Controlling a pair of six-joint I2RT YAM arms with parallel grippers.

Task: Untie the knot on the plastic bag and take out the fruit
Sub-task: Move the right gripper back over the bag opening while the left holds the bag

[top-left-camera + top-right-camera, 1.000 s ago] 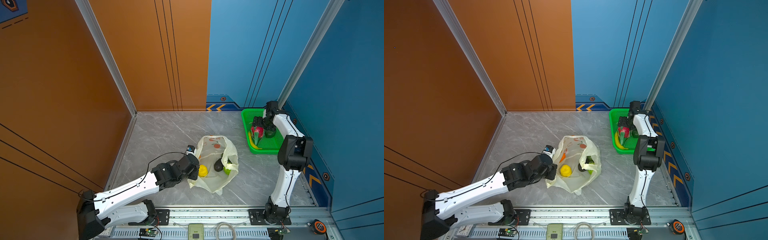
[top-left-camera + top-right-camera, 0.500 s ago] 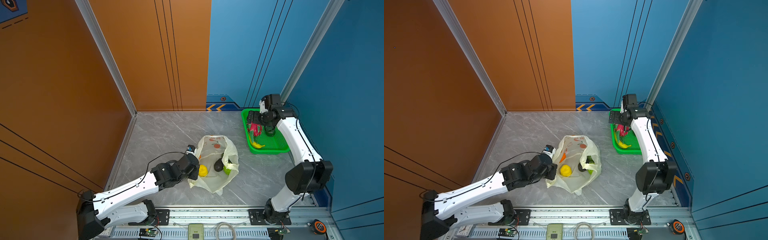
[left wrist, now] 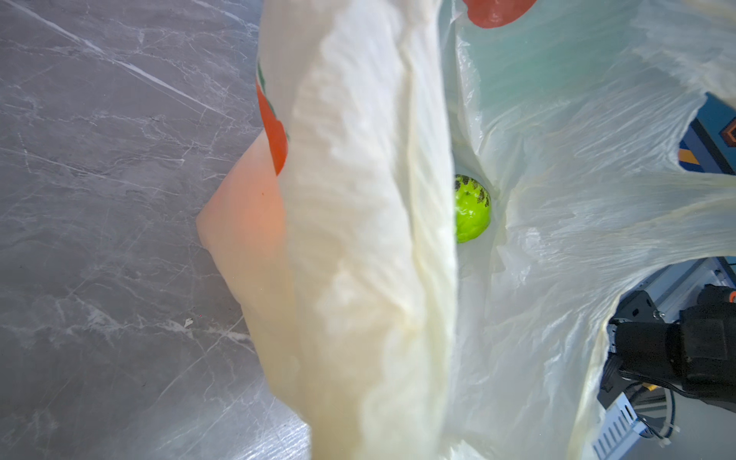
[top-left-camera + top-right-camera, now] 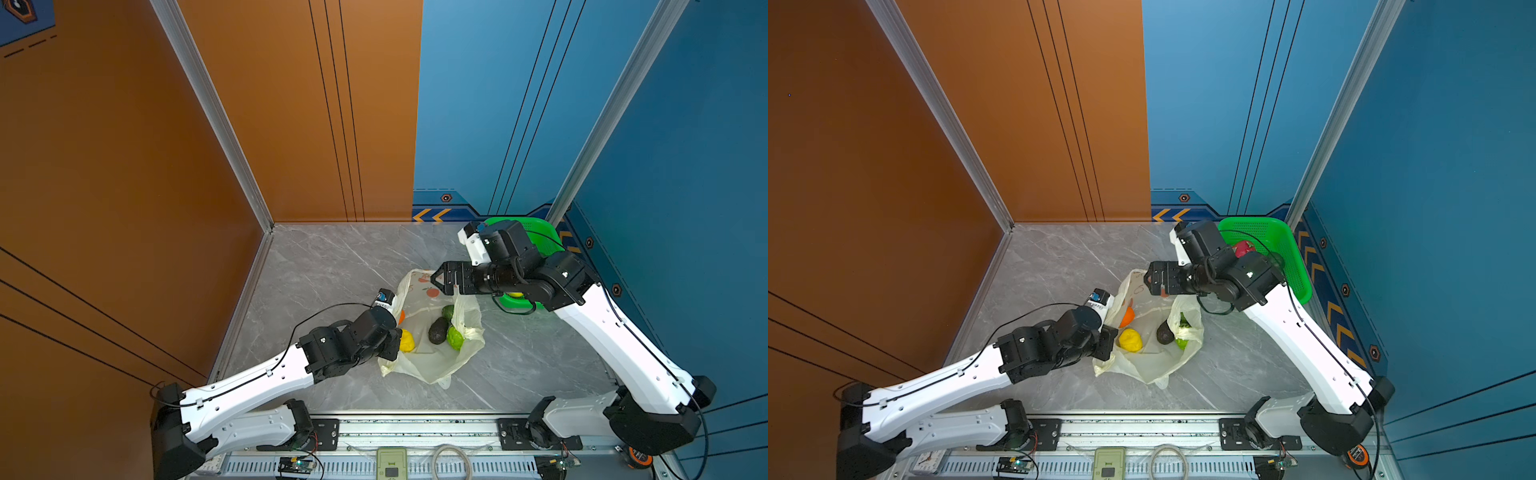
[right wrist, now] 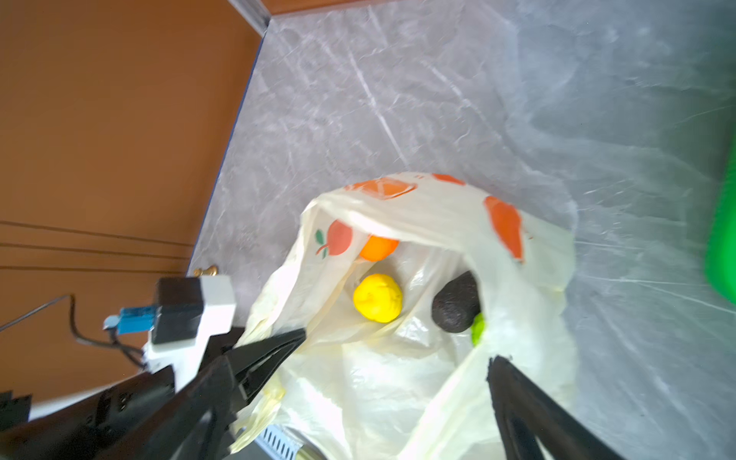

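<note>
The left gripper [image 4: 1110,337] clamps the rim of the thin cream-yellow plastic bag [image 4: 432,368]. The right gripper [image 5: 398,346], pincer apart, hovers over the bag, facing the round yellow lemon [image 5: 377,297] and dark avocado [image 5: 456,303] inside. A straight descent should avoid snagging film.

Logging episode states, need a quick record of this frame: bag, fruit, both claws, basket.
bag: on the table, mouth open, untied
in bag: lemon, orange, avocado, green ball
left claw: shut on the bag's edge by the lemon
right claw: open, empty, over the bag's far end
basket: holds a pink fruit, partly hidden
</note>
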